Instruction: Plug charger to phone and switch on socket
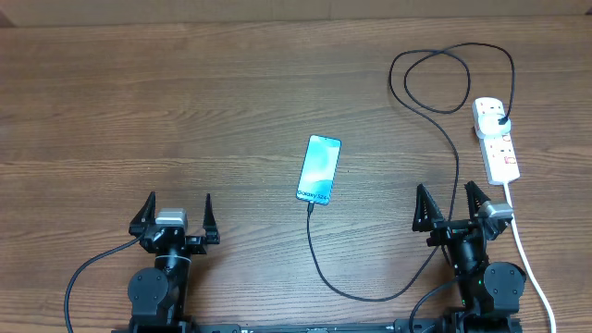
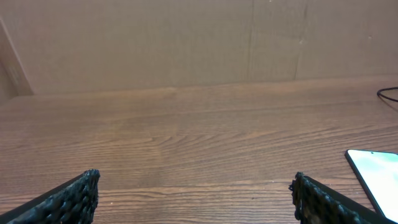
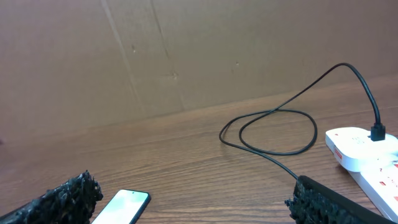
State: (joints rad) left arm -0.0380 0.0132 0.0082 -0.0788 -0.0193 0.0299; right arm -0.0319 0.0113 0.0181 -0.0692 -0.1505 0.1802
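The phone (image 1: 319, 168) lies mid-table with its light blue screen lit. It also shows in the left wrist view (image 2: 377, 174) and the right wrist view (image 3: 123, 206). The black charger cable (image 1: 455, 157) runs from the phone's near end, where its tip sits, loops along the table and ends in a black plug (image 1: 501, 121) in the white socket strip (image 1: 496, 139). The strip also shows in the right wrist view (image 3: 367, 155). My left gripper (image 1: 176, 220) is open and empty at the near left. My right gripper (image 1: 450, 211) is open and empty, with the cable lying on the table below it.
The strip's thick white cord (image 1: 527, 254) runs down the right side past my right arm. A brown cardboard wall (image 3: 186, 56) stands behind the wooden table (image 1: 139, 111).
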